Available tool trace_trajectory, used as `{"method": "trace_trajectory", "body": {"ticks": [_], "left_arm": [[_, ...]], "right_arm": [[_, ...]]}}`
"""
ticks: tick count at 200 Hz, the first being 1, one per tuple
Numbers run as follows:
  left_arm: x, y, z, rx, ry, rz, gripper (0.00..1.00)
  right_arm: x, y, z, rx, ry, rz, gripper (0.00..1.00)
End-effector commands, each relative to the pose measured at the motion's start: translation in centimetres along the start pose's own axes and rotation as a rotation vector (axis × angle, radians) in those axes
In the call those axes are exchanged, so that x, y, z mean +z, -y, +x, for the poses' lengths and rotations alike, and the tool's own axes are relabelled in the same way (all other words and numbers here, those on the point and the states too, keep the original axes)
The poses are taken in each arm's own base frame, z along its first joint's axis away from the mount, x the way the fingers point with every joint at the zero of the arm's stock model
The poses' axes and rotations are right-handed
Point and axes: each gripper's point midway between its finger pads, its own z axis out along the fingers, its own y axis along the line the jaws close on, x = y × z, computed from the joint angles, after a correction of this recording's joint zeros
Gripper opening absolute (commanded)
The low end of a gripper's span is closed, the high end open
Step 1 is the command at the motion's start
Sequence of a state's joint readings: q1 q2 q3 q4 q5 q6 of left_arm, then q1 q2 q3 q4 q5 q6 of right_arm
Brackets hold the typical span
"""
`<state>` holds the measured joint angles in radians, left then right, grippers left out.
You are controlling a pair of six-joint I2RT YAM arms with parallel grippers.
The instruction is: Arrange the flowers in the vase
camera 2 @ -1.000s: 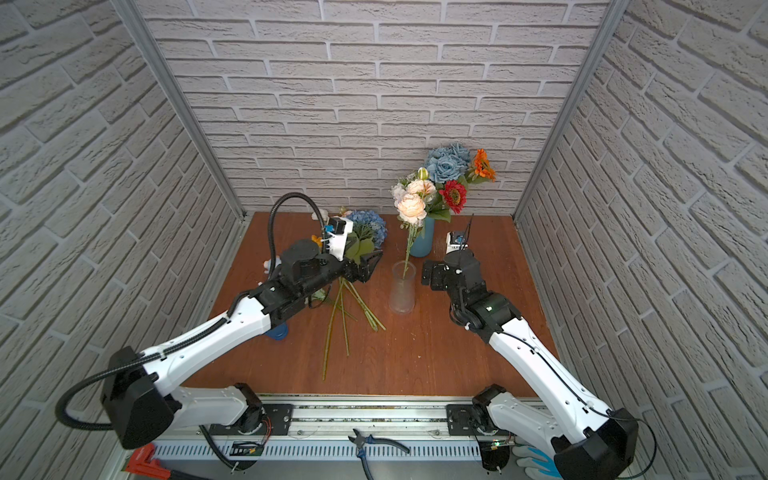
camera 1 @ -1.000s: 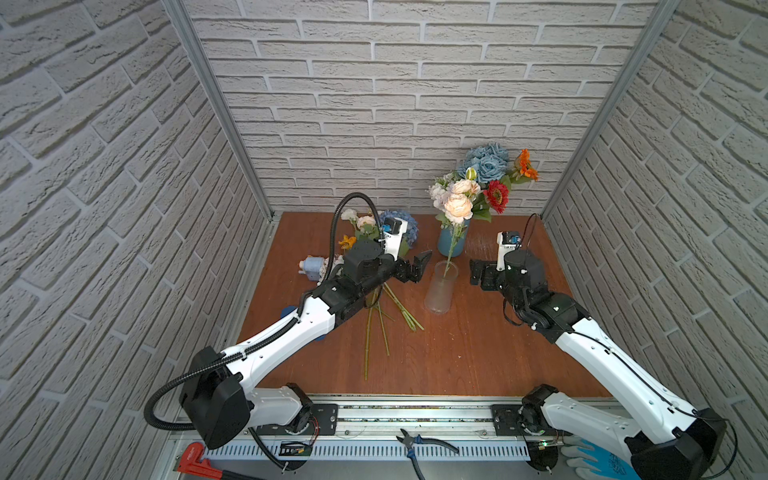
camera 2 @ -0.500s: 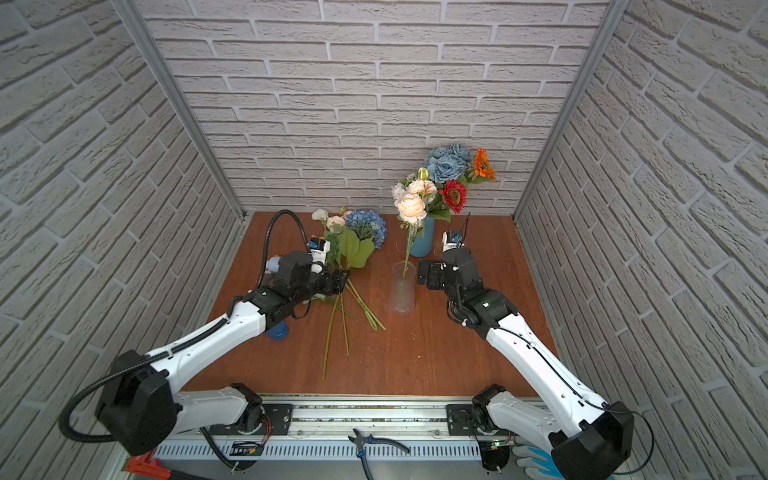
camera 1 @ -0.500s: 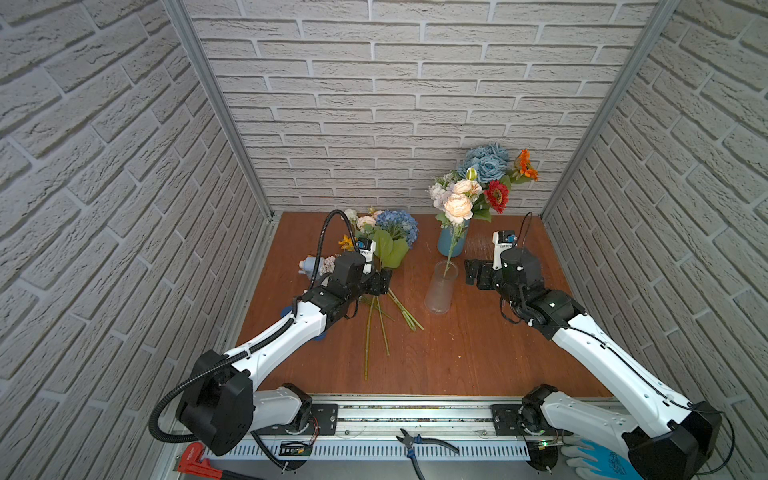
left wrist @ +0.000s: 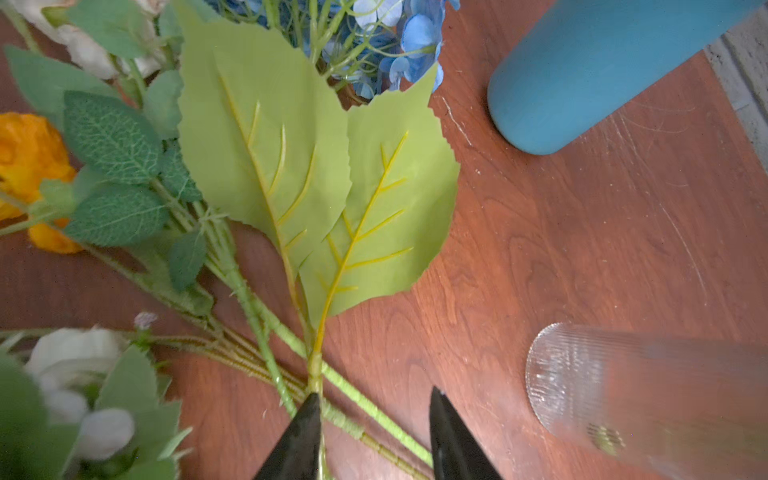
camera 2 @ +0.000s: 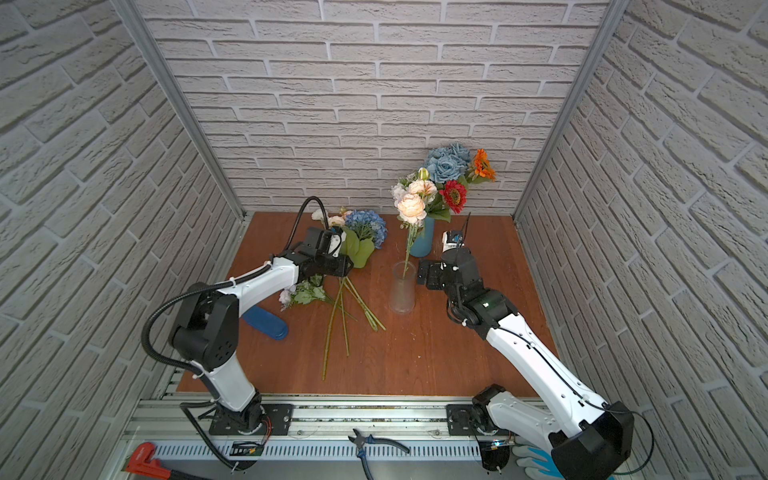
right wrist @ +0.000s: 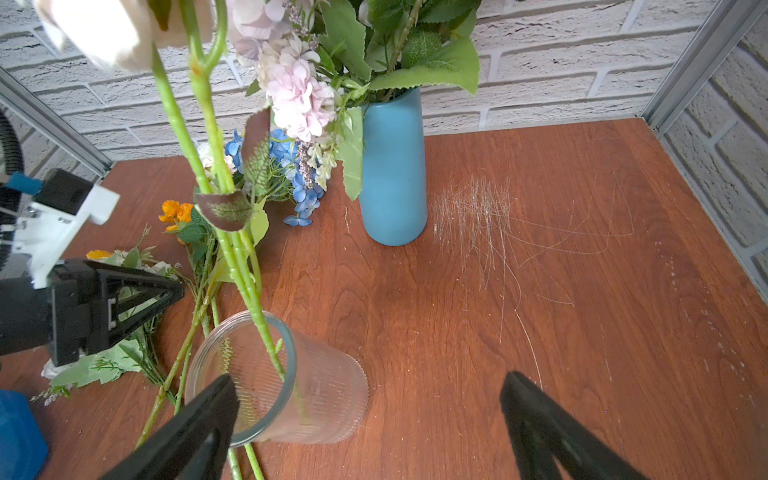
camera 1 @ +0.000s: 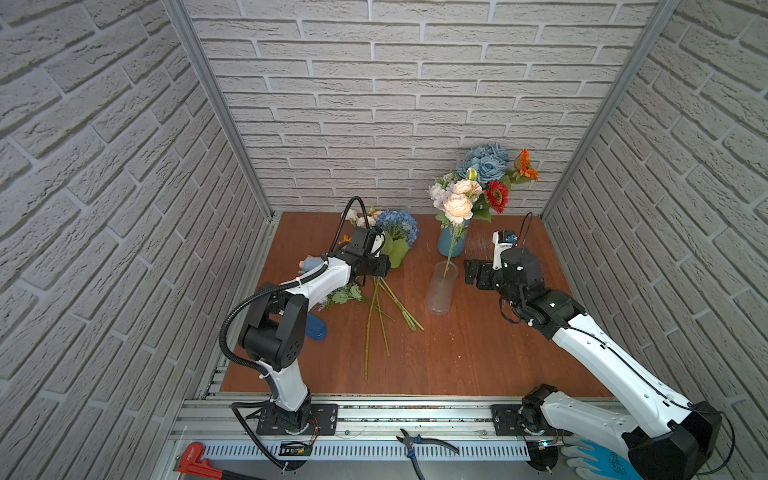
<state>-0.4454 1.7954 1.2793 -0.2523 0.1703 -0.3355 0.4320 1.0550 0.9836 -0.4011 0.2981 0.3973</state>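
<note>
Both top views: blue vase (camera 1: pixel 451 245) full at back, glass vase (camera 1: pixel 440 291) holds one rose (camera 1: pixel 457 206), other flowers (camera 1: pixel 398 226) lie on the table (camera 1: pixel 478 353) left of it; left gripper (left wrist: pixel 372 419) half-open astride their stems, right gripper (right wrist: pixel 370 380) wide, empty, beside the glass vase, so most looks undone.

Loose flowers (camera 1: pixel 398 226) lie beside the upright clear vase (camera 1: pixel 439 293) holding a cream rose (camera 1: pixel 457 206).

Robot lab booth: faux-brick panels (camera 1: pixel 374 104), aluminium rail (camera 1: pixel 395 417), pliers (camera 1: pixel 409 439)

Wooden table (camera 1: pixel 478 353): flowers (camera 1: pixel 399 226), glass vase (camera 1: pixel 439 293), blue vase (camera 1: pixel 454 246)
</note>
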Motion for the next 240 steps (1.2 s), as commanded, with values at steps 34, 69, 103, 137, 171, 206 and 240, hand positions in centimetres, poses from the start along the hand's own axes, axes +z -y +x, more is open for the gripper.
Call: {"method": "trace_trajectory", "body": {"ticks": [34,69,103,137,171,206,240], "left_arm": [[2.3,-1.3,1.3,0.059,-0.168,-0.095,0.42],[3.3,-1.4,2.7,0.094,-0.227,-0.142,0.42],[4.0,-1.9,3.3,0.104,-0.255,-0.172,0.41],[4.6,-2.3,3.3,0.12,-0.267,-0.191,0.37],[5.3,-2.7,4.1,0.118,-0.298,-0.203,0.33],[5.1,-2.9,4.5,0.136,-0.3,-0.236,0.33],[5.1,-2.8,5.0,0.143,-0.321,-0.24,0.33]], "right_arm": [[-0.2,0.6,-0.7,0.015,0.041,0.027,0.99],[0.2,0.7,-0.4,0.006,0.033,0.038,1.0],[0.3,0.7,-0.4,0.003,0.031,0.04,1.0],[0.3,0.8,-0.3,0.004,0.029,0.042,1.0],[0.2,0.8,-0.3,0.008,0.031,0.042,1.0],[0.3,0.8,-0.3,0.007,0.029,0.043,1.0],[0.4,0.8,-0.2,0.008,0.026,0.042,1.0]]}}
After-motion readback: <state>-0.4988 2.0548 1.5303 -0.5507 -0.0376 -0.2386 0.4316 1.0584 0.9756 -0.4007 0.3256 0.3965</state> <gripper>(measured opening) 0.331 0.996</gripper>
